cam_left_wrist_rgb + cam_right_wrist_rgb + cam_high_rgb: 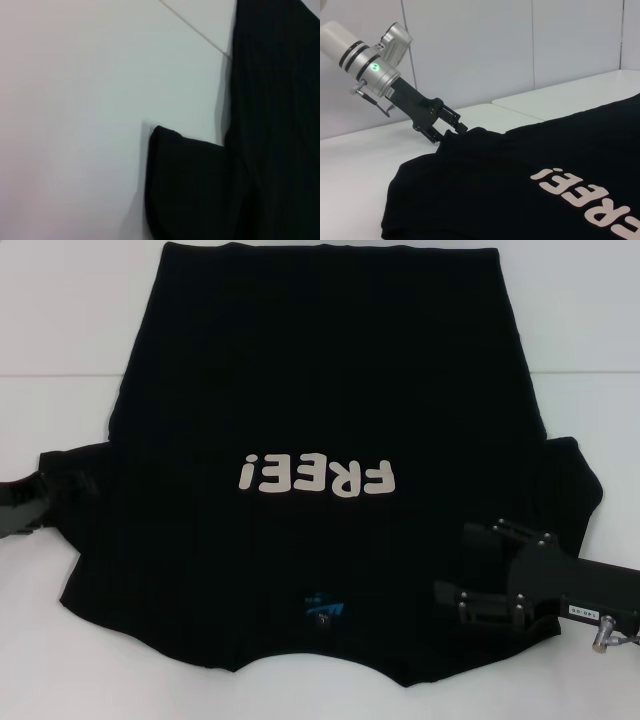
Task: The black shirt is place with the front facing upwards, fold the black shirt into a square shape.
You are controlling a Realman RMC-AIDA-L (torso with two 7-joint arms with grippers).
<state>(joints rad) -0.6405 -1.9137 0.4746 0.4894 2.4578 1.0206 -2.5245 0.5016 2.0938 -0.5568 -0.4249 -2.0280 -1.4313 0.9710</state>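
1. Head view: the black shirt (320, 440) lies flat and face up on the white table (60, 340), with the "FREE!" print (318, 477) upside down from here and the blue neck label (325, 607) at the near edge. So the collar is toward the robot and the hem is far away. The left gripper (50, 495) is down at the left sleeve. The right gripper (495, 575) sits over the right sleeve and shoulder area. It's wide open and doesn't have any cloth.

2. Left wrist view: just the sleeve (187, 187) lying on the table (75, 100), with the shirt body beside it. None of that arm's own fingers show up.

3. Right wrist view: this one's the useful shot. The left gripper (456, 131) has its fingertips right at the sleeve edge and is only starting to close on the fabric there.

Risk as I see it: if only one side really has hold, a lift would drag the shirt crooked. A thin pinch could also slip and bunch the sleeve.
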